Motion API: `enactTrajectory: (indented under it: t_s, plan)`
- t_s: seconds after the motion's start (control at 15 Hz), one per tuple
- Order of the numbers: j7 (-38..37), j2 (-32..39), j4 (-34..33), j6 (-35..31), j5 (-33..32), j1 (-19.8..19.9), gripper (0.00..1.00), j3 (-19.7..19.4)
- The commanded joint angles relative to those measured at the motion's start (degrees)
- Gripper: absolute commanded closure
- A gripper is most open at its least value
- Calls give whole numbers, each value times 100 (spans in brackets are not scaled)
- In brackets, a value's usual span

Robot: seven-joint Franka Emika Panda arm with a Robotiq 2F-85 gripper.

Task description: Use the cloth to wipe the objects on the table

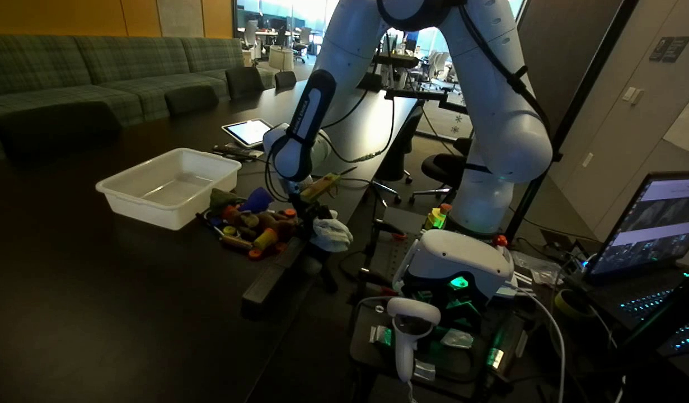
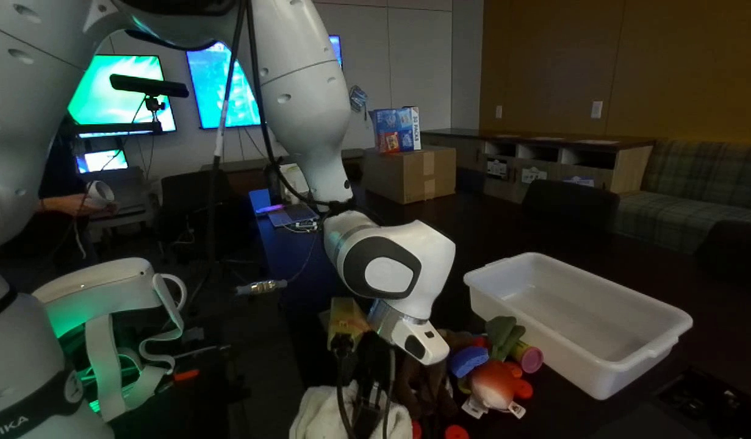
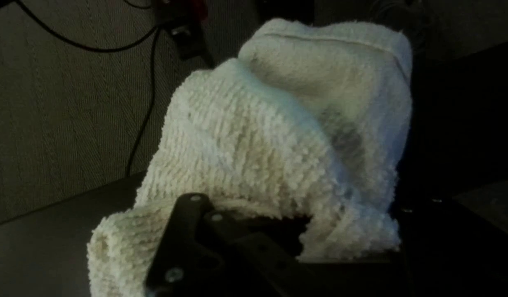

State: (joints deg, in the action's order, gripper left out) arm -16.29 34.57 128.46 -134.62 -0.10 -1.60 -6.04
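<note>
My gripper (image 1: pixel 308 225) is shut on a white fluffy cloth (image 1: pixel 332 235), which bunches out from its fingers at the table's near edge. In an exterior view the cloth (image 2: pixel 317 416) hangs around the dark gripper (image 2: pixel 368 410). In the wrist view the cloth (image 3: pixel 245 140) fills the middle, gathered between the jaws (image 3: pixel 348 262); the fingertips are mostly dark. Beside the gripper is a pile of objects: a purple-blue piece (image 1: pixel 257 200), a green piece (image 2: pixel 503 335), a yellow cylinder (image 1: pixel 265 239), a brown plush (image 2: pixel 425 381), an orange-white plush (image 2: pixel 494 385) and several orange lids (image 2: pixel 456 431).
A white bin (image 1: pixel 137 206) stands on the dark table (image 1: pixel 126 313) just behind the pile. A dark bar (image 1: pixel 274 277) lies along the table edge near the gripper. A tablet (image 1: pixel 248 132) lies farther back. A cart with a headset (image 1: pixel 459 260) stands beside the arm's base.
</note>
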Motion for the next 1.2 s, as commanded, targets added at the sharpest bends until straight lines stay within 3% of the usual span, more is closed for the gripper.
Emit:
enactTrajectory:
  t_s: [0.0,0.6,0.93,1.13]
  plan:
    - [-464,-190,-139,333,462,-293,99,374]
    - [-275,-358,-301,-212,1353,-888,99,1473]
    - [206,-1077,-126,-188,1650,-680,99,1637]
    - [990,-1788,168,79,1981,-242,99,1632]
